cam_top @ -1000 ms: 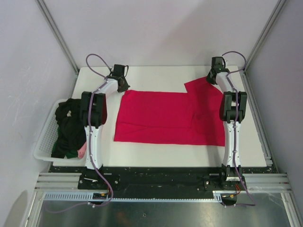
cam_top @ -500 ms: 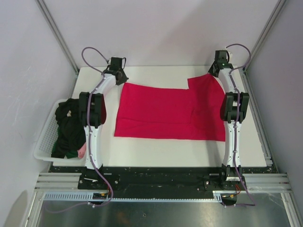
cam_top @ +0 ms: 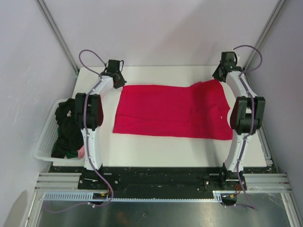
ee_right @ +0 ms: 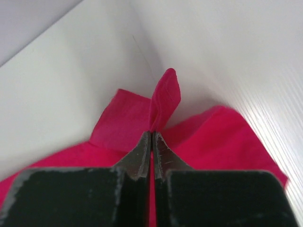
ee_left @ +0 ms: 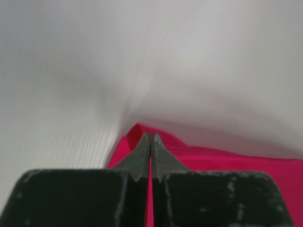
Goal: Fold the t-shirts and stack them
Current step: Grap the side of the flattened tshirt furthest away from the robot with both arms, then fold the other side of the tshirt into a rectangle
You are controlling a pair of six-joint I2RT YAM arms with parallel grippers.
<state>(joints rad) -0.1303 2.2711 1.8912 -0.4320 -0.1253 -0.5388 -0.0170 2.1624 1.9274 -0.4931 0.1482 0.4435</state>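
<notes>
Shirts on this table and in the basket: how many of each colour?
Red shirt, spread on the table: 1
Dark shirt, in the basket: 1
Pink shirt, a scrap showing in the basket: 1
Total: 3

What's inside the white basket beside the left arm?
A crumpled dark shirt fills the basket, with a bit of pale pink cloth at its near corner. Anything beneath the heap is covered.

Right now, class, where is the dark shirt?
In the top view, the dark shirt lies heaped in the white basket at the left edge of the table, beside the left arm.
</notes>
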